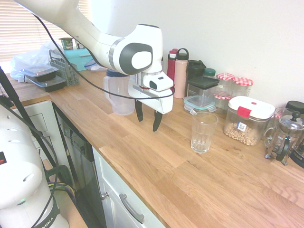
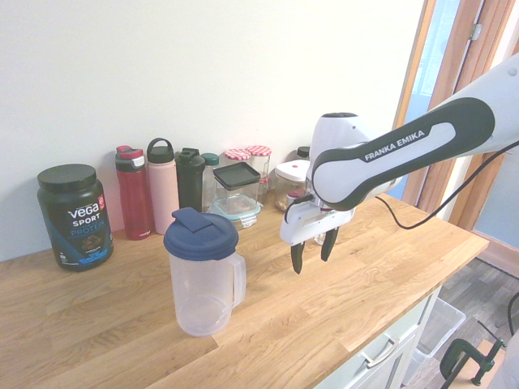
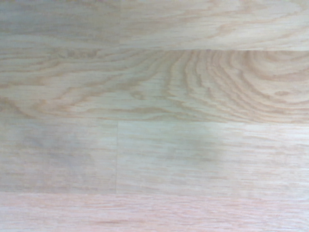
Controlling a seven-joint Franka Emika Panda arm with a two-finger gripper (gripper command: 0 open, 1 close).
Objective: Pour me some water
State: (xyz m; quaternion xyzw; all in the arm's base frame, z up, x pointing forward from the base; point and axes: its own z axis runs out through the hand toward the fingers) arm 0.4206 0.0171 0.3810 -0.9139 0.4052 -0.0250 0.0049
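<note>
A clear plastic pitcher (image 2: 203,284) with a dark blue lid stands on the wooden counter; in the first exterior view the pitcher (image 1: 118,95) is partly hidden behind the arm. An empty clear drinking glass (image 1: 204,131) stands on the counter to the other side of the gripper; the arm hides it in the second exterior view. My gripper (image 1: 147,121) (image 2: 311,253) hangs open above the bare counter between pitcher and glass, fingers pointing down, holding nothing. The wrist view shows only wood grain (image 3: 154,116).
Along the wall stand a red bottle (image 2: 134,193), a pink bottle (image 2: 163,185), a black bottle (image 2: 190,178), jars, stacked food containers (image 1: 202,95), a lidded nut container (image 1: 247,119), a French press (image 1: 285,137) and a protein tub (image 2: 73,215). The counter's front edge (image 1: 128,183) lies near.
</note>
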